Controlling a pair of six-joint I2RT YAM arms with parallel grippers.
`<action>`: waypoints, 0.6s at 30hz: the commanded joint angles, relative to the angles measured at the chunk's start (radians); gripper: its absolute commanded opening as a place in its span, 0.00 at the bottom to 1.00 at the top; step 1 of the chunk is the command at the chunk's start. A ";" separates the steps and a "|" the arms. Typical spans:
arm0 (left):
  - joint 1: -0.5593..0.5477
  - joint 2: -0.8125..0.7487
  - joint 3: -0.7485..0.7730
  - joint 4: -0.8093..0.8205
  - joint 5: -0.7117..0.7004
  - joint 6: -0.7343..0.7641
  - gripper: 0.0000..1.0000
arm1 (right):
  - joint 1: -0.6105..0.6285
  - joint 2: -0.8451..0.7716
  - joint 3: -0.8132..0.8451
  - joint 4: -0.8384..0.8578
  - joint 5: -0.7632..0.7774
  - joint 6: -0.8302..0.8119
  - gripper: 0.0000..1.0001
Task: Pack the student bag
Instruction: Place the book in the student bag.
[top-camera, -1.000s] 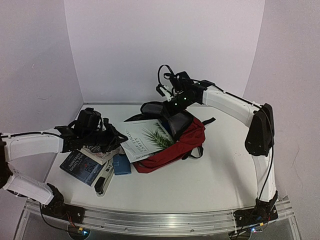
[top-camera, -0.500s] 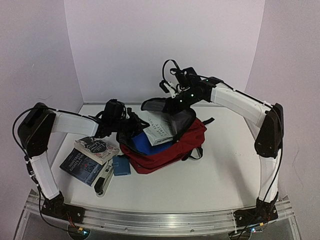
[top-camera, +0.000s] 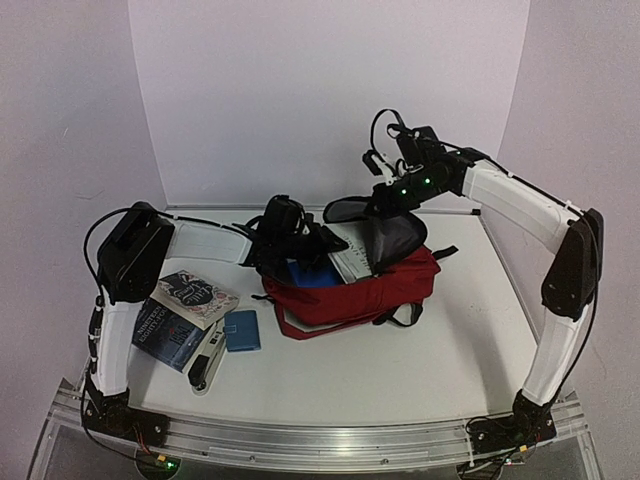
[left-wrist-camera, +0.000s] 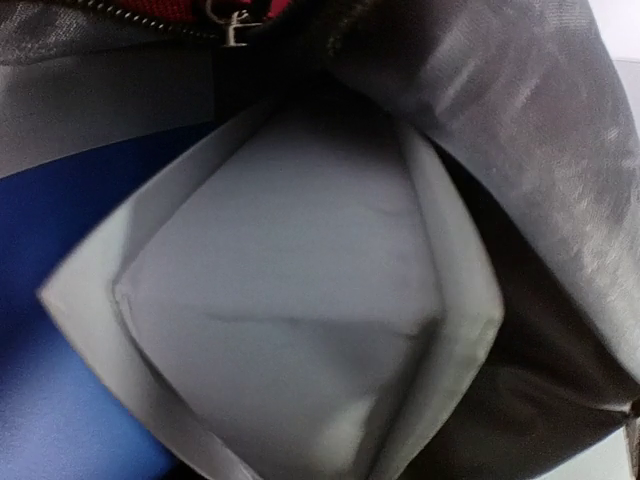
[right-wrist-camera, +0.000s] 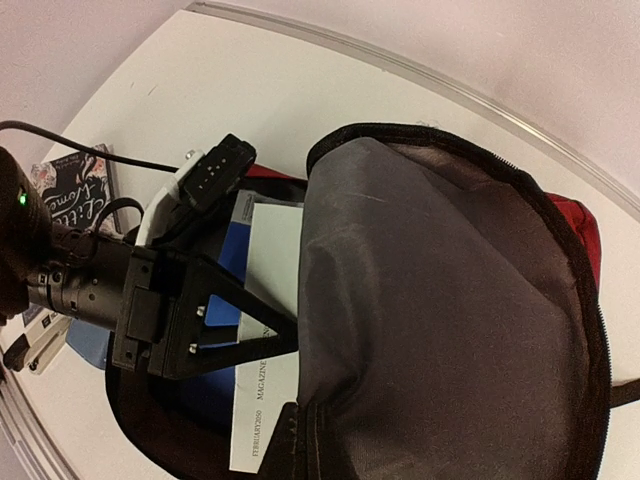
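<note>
Reaching L pincer (top-camera: 328, 245) into student bag (top-camera: 350, 298), R pincer (top-camera: 379, 204) holding flap (right-wrist-camera: 430, 300).

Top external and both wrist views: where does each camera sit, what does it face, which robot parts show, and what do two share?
Top external: above-behind, facing the table; left arm, right arm.
Left wrist: at student bag mouth, facing the magazine; no robot parts.
Right wrist: above bag's flap, looking down; left end effector.
Shared: wrist views, the magazine.

Pale book (top-camera: 195, 297) atop dark blue book (top-camera: 160, 333), blue case (top-camera: 242, 330) beside, white table (top-camera: 400, 370).
</note>
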 joint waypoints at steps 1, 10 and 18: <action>0.012 -0.056 0.042 -0.146 -0.060 0.100 0.55 | -0.001 -0.096 -0.049 0.056 -0.061 -0.054 0.00; 0.013 -0.201 0.078 -0.452 -0.128 0.312 0.77 | -0.139 -0.132 -0.087 0.020 -0.064 -0.159 0.00; 0.020 -0.327 0.017 -0.530 -0.144 0.361 0.81 | -0.208 -0.100 -0.026 -0.032 -0.109 -0.208 0.00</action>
